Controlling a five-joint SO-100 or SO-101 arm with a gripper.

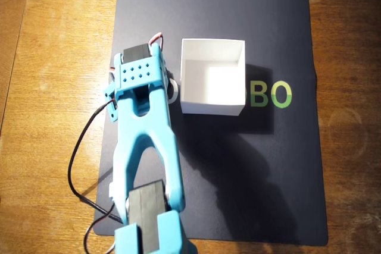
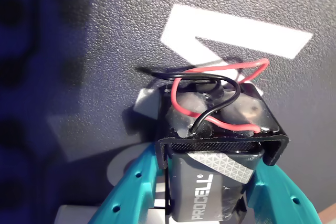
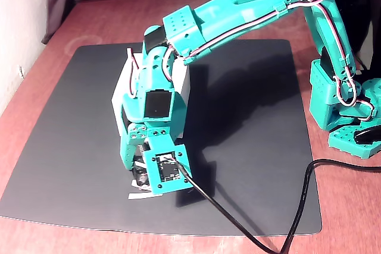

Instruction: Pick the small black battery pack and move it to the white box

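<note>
**Claw clamped on battery pack, low over the mat, beside the box**

Claw (image 2: 210, 192): wrist view shows the two teal fingers (image 2: 131, 192) pressed against the two long sides of the small black battery pack (image 2: 210, 182), one on each side. Gap between the fingers equals the width of the pack; no free space seen on either side. The pack is gripped, not merely touched.

Pack position: it sits between the fingers and sticks out past their tips. The black clip end with the looped red and black wires (image 2: 220, 85) lies furthest from the camera, against the dark mat (image 2: 105, 35). Whether the pack rests on the mat or is just clear of it, cannot tell.

Orientation: long axis runs along the fingers, wired end leading away from the wrist. White "PROCELL" lettering reads along that same axis on the upper face.

Overhead view: arm (image 1: 146, 141) reaches up the picture over the mat (image 1: 286, 176); the pack itself is hidden under the wrist. The white box (image 1: 212, 75) stands just to the right of the wrist in this view, close but separate, empty inside. Green letters (image 1: 271, 94) are printed on the mat right of the box.

Fixed view: wrist pitched steeply down, claw (image 3: 143, 182) near the mat surface, box (image 3: 122, 90) largely hidden behind the arm. Mat lies on a wooden bench (image 1: 53, 40).
</note>
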